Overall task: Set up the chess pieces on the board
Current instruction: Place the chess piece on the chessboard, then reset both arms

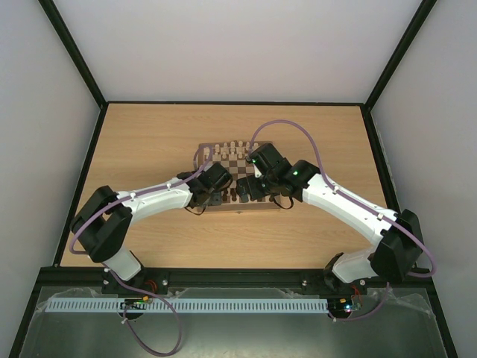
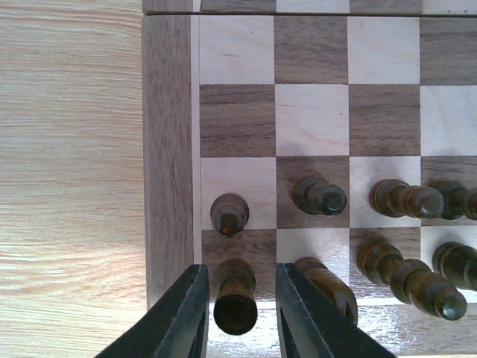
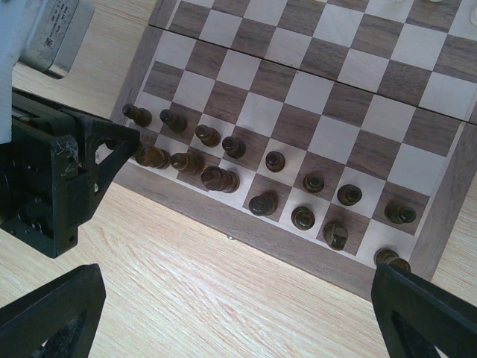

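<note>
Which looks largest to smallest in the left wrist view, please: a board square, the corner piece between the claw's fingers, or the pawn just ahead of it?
1. board square
2. corner piece
3. pawn
Ranking the corner piece over the pawn is unsure, since it sits nearer the camera.

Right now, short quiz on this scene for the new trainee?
1. True or false: the right gripper holds a piece.
2. The piece inside the left gripper is: A pale, B dark, C missing.
3. Fill in: the pale pieces stand along the board's ___ edge (near or far).
Key: 1 false, it is open and empty. 2 B. 3 far.
</note>
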`<move>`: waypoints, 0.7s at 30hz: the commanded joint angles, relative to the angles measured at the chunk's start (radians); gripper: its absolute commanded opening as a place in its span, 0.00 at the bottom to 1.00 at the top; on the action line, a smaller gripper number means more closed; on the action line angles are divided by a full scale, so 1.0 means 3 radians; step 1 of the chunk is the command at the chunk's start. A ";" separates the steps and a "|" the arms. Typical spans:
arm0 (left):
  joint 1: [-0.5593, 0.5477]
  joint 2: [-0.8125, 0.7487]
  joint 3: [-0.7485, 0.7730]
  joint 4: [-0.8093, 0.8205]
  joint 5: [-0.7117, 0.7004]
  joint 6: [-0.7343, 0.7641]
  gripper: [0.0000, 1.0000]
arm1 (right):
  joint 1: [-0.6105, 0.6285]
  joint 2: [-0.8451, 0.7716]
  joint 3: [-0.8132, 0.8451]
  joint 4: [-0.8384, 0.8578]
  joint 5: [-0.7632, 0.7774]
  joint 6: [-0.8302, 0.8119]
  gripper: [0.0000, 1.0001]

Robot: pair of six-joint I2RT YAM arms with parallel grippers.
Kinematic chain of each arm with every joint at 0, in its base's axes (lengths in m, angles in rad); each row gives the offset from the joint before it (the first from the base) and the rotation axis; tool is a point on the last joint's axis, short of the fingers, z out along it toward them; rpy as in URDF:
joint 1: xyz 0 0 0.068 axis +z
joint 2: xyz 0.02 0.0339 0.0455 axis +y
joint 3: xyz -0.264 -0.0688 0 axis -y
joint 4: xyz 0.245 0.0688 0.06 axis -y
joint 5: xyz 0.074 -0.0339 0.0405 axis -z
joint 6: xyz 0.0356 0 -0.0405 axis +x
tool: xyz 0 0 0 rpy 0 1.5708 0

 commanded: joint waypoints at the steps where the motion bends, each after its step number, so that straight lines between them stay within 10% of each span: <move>1: -0.0016 -0.0025 -0.0039 -0.0002 -0.0054 -0.0015 0.31 | 0.0029 0.0046 -0.0030 -0.0044 -0.0024 -0.0024 0.99; 21: -0.0025 -0.1120 0.0015 -0.0121 -0.0563 0.0173 0.67 | 0.0030 0.0214 0.0039 -0.0033 0.0145 -0.0014 0.99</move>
